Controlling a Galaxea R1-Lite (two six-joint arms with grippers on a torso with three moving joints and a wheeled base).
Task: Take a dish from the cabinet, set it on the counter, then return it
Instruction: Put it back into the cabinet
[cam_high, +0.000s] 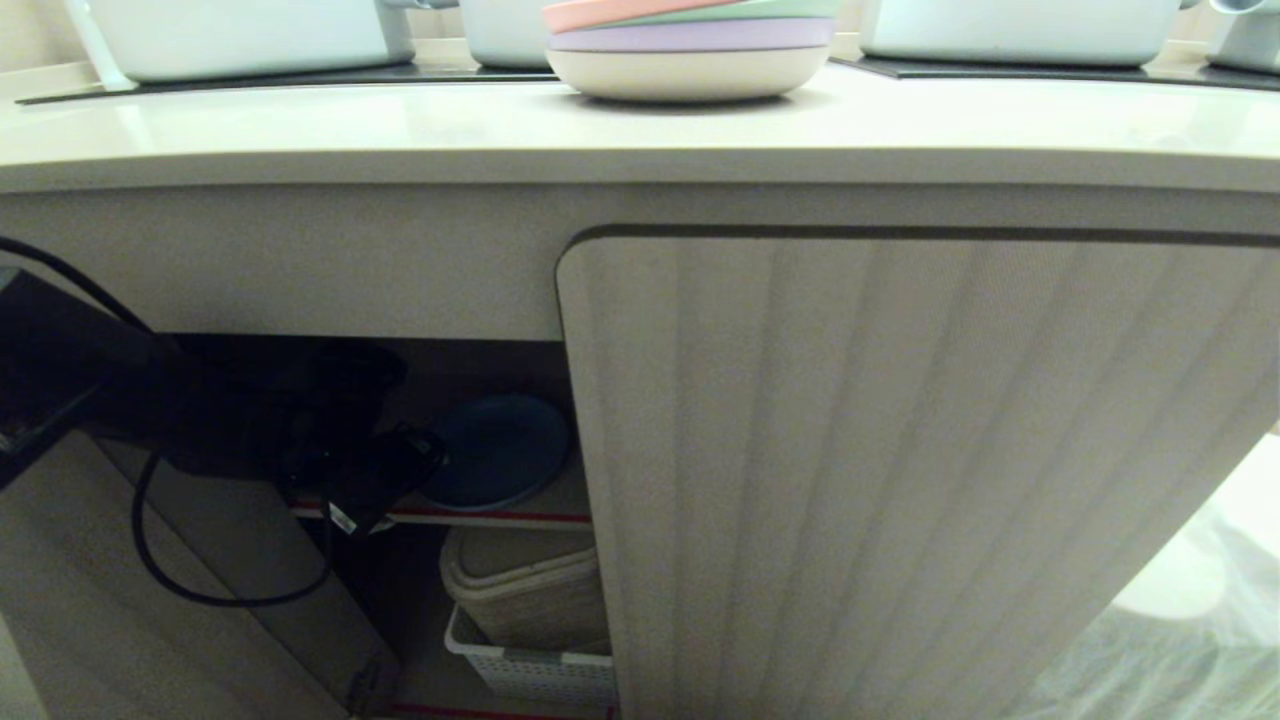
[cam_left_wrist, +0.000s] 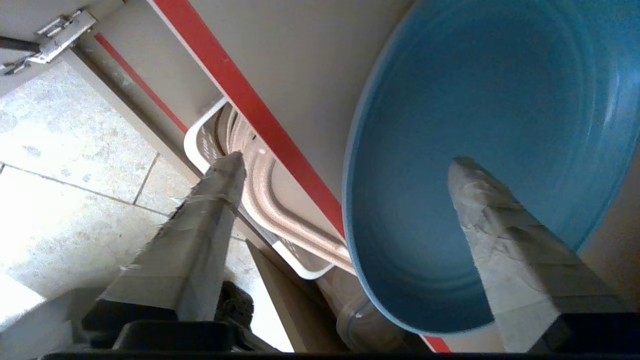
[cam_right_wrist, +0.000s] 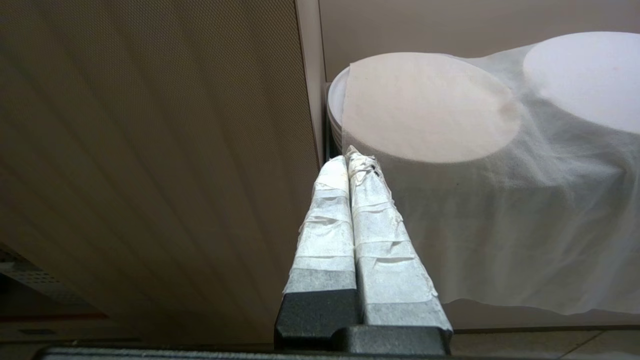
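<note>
The light blue dish (cam_high: 497, 450) sits on the cabinet's inner shelf (cam_high: 480, 517), behind the open left door. In the left wrist view the dish (cam_left_wrist: 475, 150) fills the far side, its rim reaching just past the shelf's red tape (cam_left_wrist: 260, 115). My left gripper (cam_left_wrist: 345, 162) is open wide astride that rim. One taped finger (cam_left_wrist: 500, 235) lies over the dish's inside, the other finger (cam_left_wrist: 200, 225) stands outside it, over the basket below. Neither presses on the dish. My right gripper (cam_right_wrist: 352, 160) is shut and empty, parked low beside the ribbed cabinet door (cam_right_wrist: 150, 150).
The cream counter (cam_high: 400, 130) carries a stack of pastel plates (cam_high: 690, 45) and white pots on black panels. The right cabinet door (cam_high: 900, 450) is closed. Below the shelf stand a beige container (cam_high: 520, 590) and a white basket (cam_high: 530, 670). White cloth covers round things (cam_right_wrist: 425, 105).
</note>
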